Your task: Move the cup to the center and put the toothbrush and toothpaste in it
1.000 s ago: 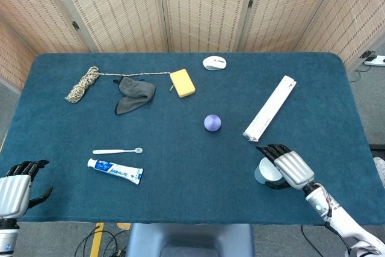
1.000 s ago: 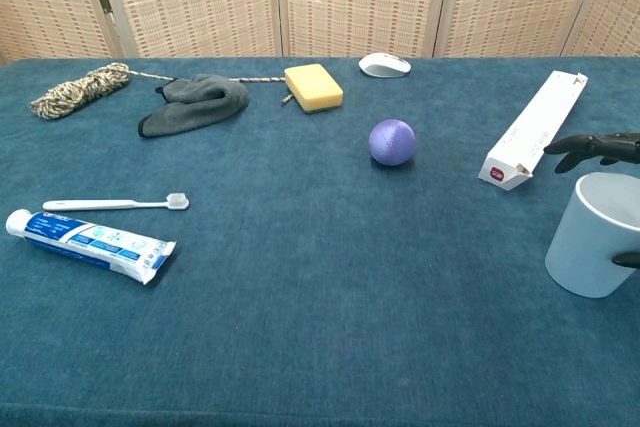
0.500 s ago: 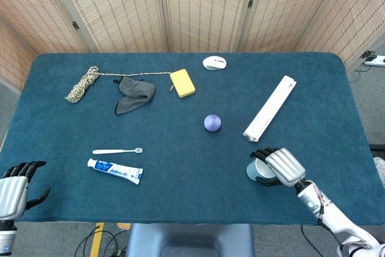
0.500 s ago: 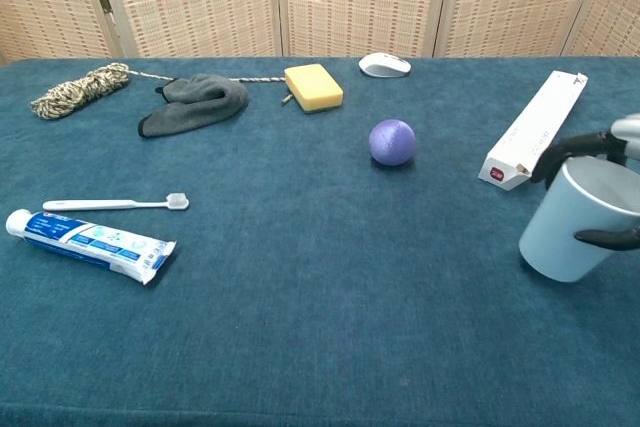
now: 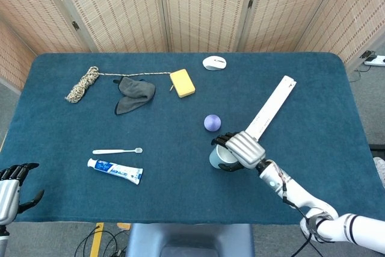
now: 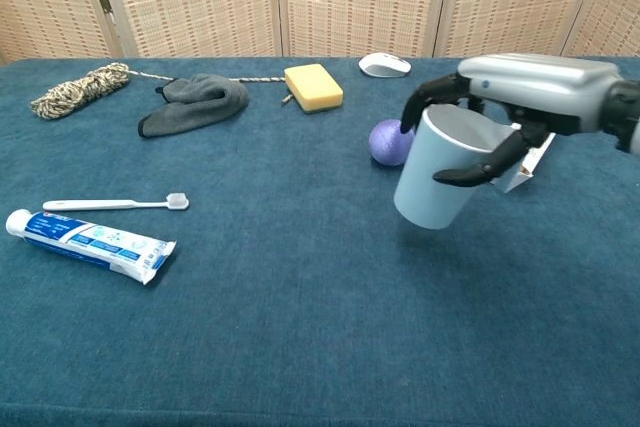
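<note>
A pale blue-grey cup [image 6: 440,171] hangs tilted above the cloth, and my right hand [image 6: 520,97] grips it from the rim side. From the head view the cup [image 5: 218,157] shows just left of the right hand [image 5: 242,147], below the purple ball. A white toothbrush [image 5: 117,150] lies at the left, with the toothpaste tube [image 5: 115,170] right below it; the toothbrush [image 6: 115,204] and the tube [image 6: 90,243] also appear in the chest view. My left hand [image 5: 11,188] rests off the table's front left corner, fingers apart, holding nothing.
A purple ball [image 5: 212,123] sits just behind the cup. A long white box [image 5: 269,108] lies at the right. A rope [image 5: 83,83], grey cloth [image 5: 133,93], yellow sponge [image 5: 182,82] and white mouse [image 5: 215,62] line the back.
My right hand has lifted the cup and carried it leftward from the table's right front toward the middle, now beside the purple ball. My left hand has barely moved.
</note>
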Available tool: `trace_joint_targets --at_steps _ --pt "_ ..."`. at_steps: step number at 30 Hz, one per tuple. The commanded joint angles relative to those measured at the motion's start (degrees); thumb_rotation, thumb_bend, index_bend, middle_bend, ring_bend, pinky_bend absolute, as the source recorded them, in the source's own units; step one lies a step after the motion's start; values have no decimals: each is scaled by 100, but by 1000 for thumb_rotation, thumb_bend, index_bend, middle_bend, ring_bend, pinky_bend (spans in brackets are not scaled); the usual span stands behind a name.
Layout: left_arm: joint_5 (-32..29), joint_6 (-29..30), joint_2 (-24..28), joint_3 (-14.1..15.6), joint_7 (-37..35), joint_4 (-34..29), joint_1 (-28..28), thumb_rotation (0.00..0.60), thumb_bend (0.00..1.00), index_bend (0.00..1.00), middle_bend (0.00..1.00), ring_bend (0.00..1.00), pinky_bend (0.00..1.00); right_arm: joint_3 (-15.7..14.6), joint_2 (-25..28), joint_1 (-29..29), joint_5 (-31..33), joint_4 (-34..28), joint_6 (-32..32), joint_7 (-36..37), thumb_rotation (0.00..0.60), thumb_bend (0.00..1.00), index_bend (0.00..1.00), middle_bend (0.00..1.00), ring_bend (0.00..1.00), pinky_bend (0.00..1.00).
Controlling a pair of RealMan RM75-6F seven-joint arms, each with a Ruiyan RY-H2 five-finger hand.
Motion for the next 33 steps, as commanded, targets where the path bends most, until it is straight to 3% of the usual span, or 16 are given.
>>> trace_joint_targets --at_steps 1,9,18,28,33 --pt "23 17 20 13 -29 -7 19 600 310 291 335 271 296 300 -349 344 471 48 -367 -303 600 356 326 406 463 552" --pt "106 105 69 71 -125 20 115 600 311 291 335 271 296 667 -1153 1101 1506 481 -913 -1116 600 355 337 406 463 552" --pt "102 148 97 101 -248 119 207 600 311 291 335 271 296 935 -1898 1640 2405 1116 -867 -1602 600 348 340 406 463 552" --pt "92 147 91 113 -322 191 262 600 311 291 335 271 296 845 -2116 1891 2848 1454 -719 -2066 600 328 341 392 458 526" --pt "97 123 78 109 -313 199 261 600 311 290 335 272 296 738 -2087 1960 3029 1487 -744 -2256 600 294 335 340 402 483"
